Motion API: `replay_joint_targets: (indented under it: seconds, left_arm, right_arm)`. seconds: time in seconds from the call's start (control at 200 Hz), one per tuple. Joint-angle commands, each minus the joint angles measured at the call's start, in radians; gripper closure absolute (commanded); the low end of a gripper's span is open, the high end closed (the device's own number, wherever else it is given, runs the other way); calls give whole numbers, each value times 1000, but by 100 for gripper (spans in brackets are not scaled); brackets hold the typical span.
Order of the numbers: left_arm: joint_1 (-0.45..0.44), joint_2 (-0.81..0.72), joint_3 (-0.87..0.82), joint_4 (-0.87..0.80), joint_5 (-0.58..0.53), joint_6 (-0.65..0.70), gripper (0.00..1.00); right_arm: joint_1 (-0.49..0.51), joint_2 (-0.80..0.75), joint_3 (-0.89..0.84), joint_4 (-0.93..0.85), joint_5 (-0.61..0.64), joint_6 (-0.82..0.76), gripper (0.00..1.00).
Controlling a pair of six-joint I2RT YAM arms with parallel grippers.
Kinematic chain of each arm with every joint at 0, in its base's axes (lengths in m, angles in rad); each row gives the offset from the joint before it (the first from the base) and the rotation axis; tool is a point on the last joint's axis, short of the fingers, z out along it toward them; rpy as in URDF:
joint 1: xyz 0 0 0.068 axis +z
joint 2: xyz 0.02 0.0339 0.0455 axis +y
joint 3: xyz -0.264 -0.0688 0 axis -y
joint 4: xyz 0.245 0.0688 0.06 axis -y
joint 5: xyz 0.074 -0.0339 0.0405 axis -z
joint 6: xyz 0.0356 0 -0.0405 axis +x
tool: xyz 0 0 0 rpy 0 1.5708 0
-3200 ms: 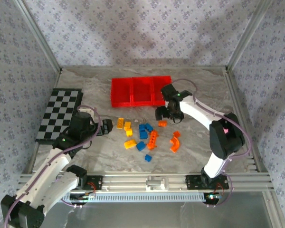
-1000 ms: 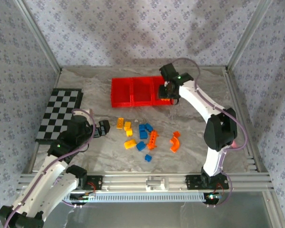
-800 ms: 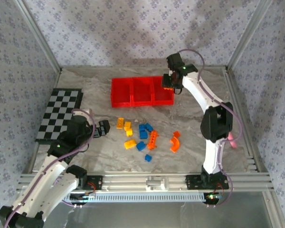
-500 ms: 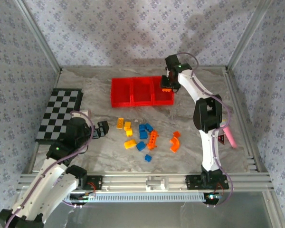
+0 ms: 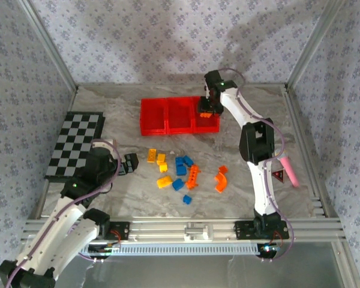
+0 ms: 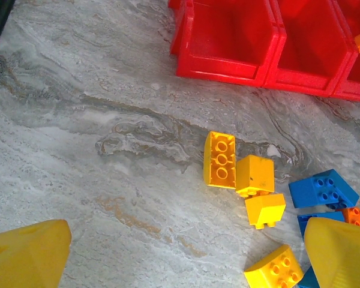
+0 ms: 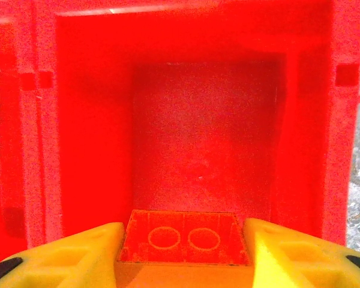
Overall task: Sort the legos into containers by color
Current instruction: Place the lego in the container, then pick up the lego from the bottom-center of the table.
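Observation:
Three joined red containers [image 5: 168, 130] stand at the back of the table. My right gripper [image 5: 205, 108] hangs over the rightmost one, opening around an orange lego [image 7: 184, 240] that sits underside-up between its yellow fingers [image 7: 66, 255]; the bare bin floor [image 7: 204, 132] lies below. On the table sit several loose legos: yellow [image 5: 161, 159], blue [image 5: 181, 165] and orange [image 5: 219, 180]. My left gripper [image 5: 131, 163] is open just left of the yellow ones [image 6: 219, 159], nothing between its fingers [image 6: 24, 255]. Its view also takes in a blue brick [image 6: 323, 188] and the containers [image 6: 225, 69].
A black-and-white checkered board [image 5: 75, 144] lies at the left, beside my left arm. Metal frame posts and patterned walls close in the table. Bare marble lies between the bins and the brick pile.
My right gripper carried the orange lego from the table up to the right container, then shifted slightly left over it. The left arm barely moved.

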State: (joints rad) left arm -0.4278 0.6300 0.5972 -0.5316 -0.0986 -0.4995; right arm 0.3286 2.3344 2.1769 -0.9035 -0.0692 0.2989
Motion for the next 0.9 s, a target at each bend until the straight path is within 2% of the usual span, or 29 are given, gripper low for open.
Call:
replay_joint_targets:
  seconds: [0.0, 0.225, 0.345, 0.44, 0.64, 0.77, 0.895]
  left_arm:
    - [-5, -16, 5, -12, -13, -4, 0]
    - [-5, -49, -11, 3, -13, -5, 0]
    - [-5, -52, -11, 2, -11, -7, 0]
    - [-5, -50, -11, 4, -4, -10, 0]
    - [-6, -49, -17, 13, 19, -15, 0]
    - [-8, -44, -26, 31, 43, -16, 0]
    - [-9, -34, -33, 52, 55, -13, 0]
  right_arm:
    - [0, 12, 40, -46, -27, -5, 41]
    - [10, -40, 43, -89, -38, -5, 22]
    - [24, -111, -3, -103, -19, -14, 19]
    - [45, -233, -138, -63, 13, 0, 17]
    - [91, -545, -566, 28, 105, 89, 13]
    - [132, -735, -824, 17, 161, 164, 12]
    - [214, -860, -1003, -27, 185, 228, 10]
